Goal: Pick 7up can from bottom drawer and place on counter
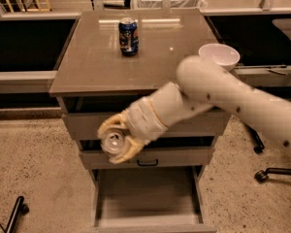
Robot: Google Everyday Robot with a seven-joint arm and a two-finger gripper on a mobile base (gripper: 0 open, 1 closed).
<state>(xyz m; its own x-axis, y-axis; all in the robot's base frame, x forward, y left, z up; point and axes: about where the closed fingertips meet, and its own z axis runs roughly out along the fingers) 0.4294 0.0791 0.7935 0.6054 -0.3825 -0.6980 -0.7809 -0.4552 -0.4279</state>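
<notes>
My gripper [112, 142] is shut on the 7up can [112, 141], whose shiny silver top faces the camera. It holds the can in the air in front of the upper drawers, left of centre, well above the bottom drawer [148, 198]. The bottom drawer stands pulled open and its plain floor shows nothing in it. The counter [102, 67] lies above and behind the can. My white arm reaches in from the right and crosses the counter's right front corner.
A blue-labelled can [128, 36] stands upright at the back middle of the counter. A white bowl [219, 55] sits at the counter's right edge, partly behind my arm. Office chair wheels [262, 174] are on the floor to the right.
</notes>
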